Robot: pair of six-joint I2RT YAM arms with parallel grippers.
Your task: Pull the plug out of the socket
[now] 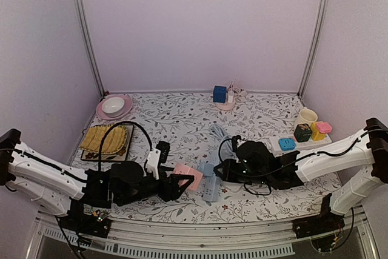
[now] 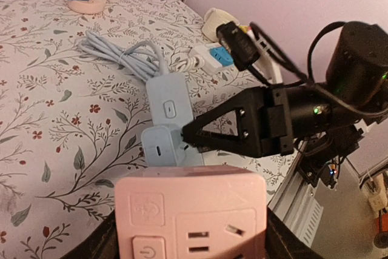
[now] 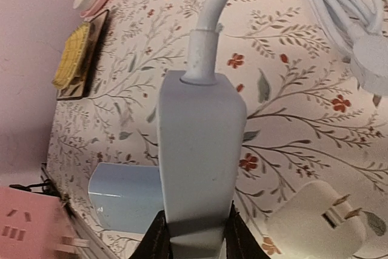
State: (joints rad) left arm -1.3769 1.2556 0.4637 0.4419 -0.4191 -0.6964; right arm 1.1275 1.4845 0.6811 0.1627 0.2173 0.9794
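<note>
Left gripper (image 1: 182, 181) clamped on pink socket block (image 2: 191, 207), near-centre of table (image 1: 182, 119). Right gripper (image 3: 197, 238) pinches near middle of pale blue power strip (image 3: 197, 144), narrow grip. Blue cube adapter (image 3: 124, 204) sits on round pink base at back of table.

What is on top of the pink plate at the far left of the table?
A white bowl sits on the pink plate. The bowl covers the plate's middle, so anything beneath it is hidden.
</note>
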